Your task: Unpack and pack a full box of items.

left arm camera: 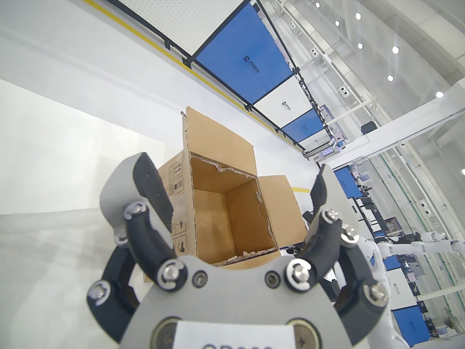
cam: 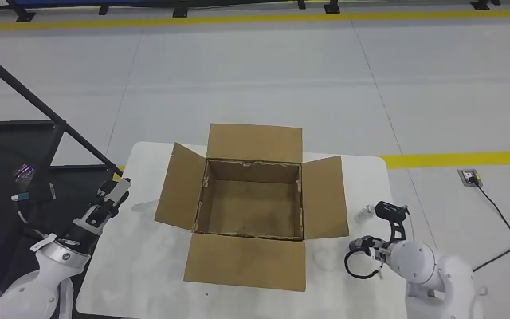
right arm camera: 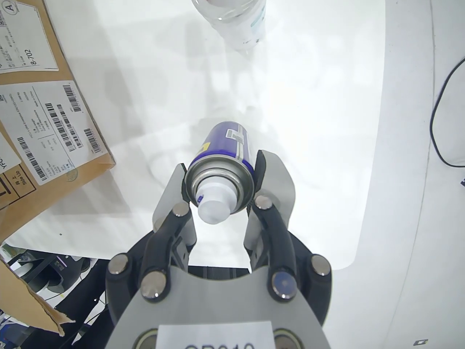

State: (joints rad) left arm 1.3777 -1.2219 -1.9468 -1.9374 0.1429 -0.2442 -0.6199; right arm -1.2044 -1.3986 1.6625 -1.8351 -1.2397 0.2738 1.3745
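Left end effector [left arm camera: 234, 179]: fingers spread wide apart, nothing between them, touching nothing. It sits over the left part of the white surface [cam: 143, 263], pointed toward the box.

Centre of the surface: brown cardboard box [cam: 255, 143], upright, all four flaps folded outward. The inner floor shows as plain cardboard. The right side wall carries white printed labels.

Right of the box: right end effector [right arm camera: 221, 176] is clamped on a purple cylindrical spray can with a white nozzle [right arm camera: 227, 143], one finger on each side just below the metal rim. The can is upright, nozzle up, over the surface near its right front corner, apart from the box flap. Cannot tell whether its base touches the surface.

Just beyond the can stands a clear plastic bottle with a white label [right arm camera: 232, 8], untouched.

Count: two end effectors, one box, one spray can, one bottle.
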